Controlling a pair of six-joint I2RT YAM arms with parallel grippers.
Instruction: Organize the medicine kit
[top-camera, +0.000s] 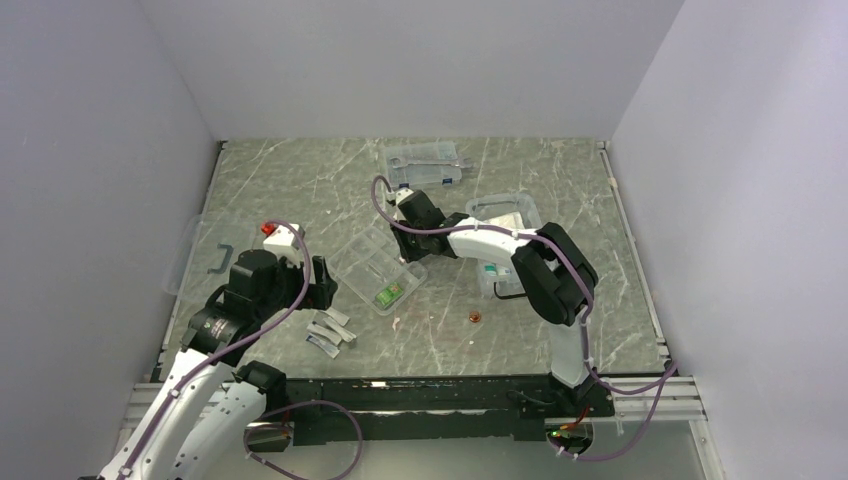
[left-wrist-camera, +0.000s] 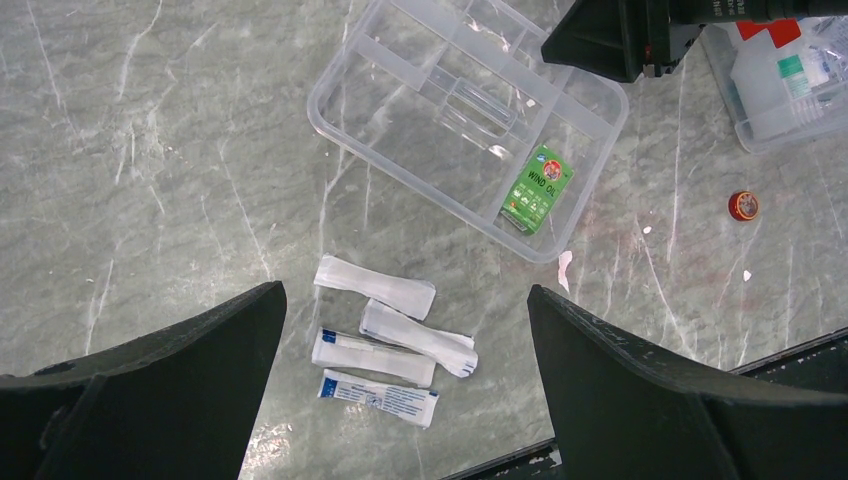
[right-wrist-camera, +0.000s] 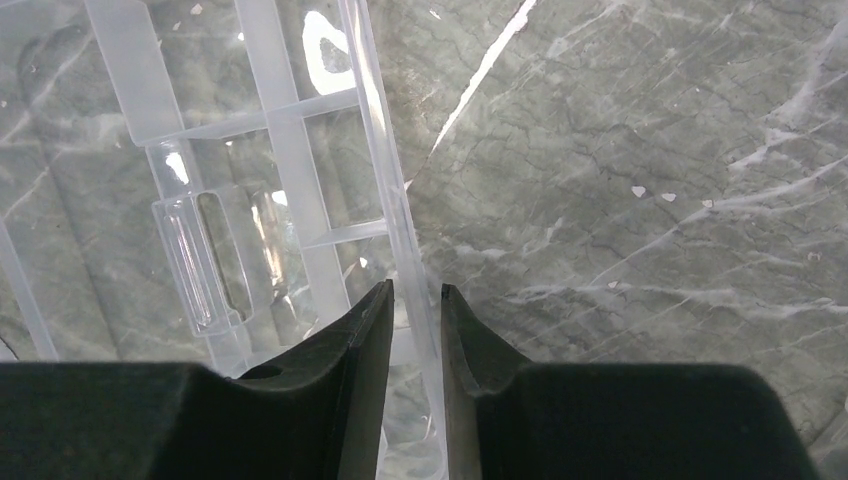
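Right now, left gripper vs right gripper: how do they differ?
Opening: the left gripper is wide open; the right gripper is nearly closed, closing around the wall of the divided tray.
Load: the left gripper holds nothing; the right gripper holds nothing yet.
Place: the left gripper hangs above four white packets; the right gripper sits at the tray's edge.
Shared: both are black and point downward.

Clear divided tray (top-camera: 368, 262) mid-table, green packet (left-wrist-camera: 537, 188) inside; four sachets (left-wrist-camera: 385, 345) nearby.

Soft, even light from above — shadows are faint. White glare spots on the clear tray (right-wrist-camera: 322, 40); its near edge looks soft, perhaps unfocused.
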